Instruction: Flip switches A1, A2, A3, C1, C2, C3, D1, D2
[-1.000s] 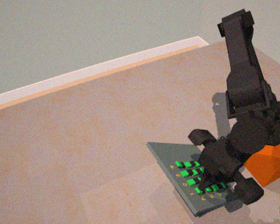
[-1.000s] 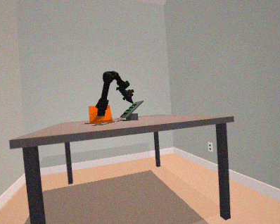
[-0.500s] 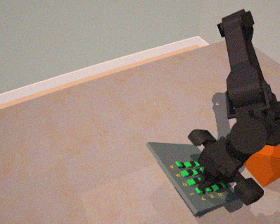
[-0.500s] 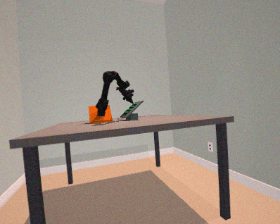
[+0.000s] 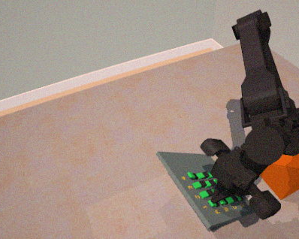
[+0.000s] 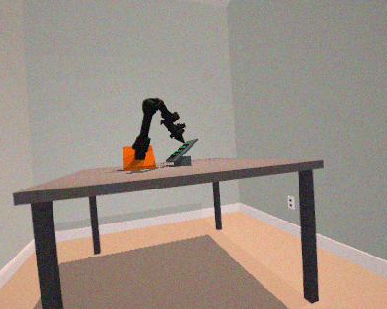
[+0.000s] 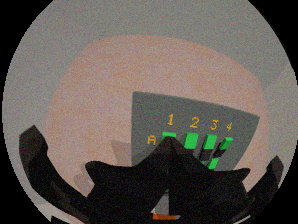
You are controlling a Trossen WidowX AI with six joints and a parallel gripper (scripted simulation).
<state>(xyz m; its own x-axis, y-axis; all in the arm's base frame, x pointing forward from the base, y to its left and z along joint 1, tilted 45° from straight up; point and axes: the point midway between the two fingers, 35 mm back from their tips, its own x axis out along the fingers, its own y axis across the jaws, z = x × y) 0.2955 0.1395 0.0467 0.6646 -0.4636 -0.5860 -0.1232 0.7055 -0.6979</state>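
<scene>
The tilted grey panel bears switches with green and black parts. My gripper is shut and empty, its tip at the A1 switch; I cannot tell whether it touches. The A2 switch, A3 switch and A4 switch show green at their far ends. Which ends are raised is too small to tell. In the wrist view the fingers hide most of rows B, C and D.
The orange block stands at the arm's base. The panel rests on a dark stand on the table. The arm hangs over the panel's near part in the top view.
</scene>
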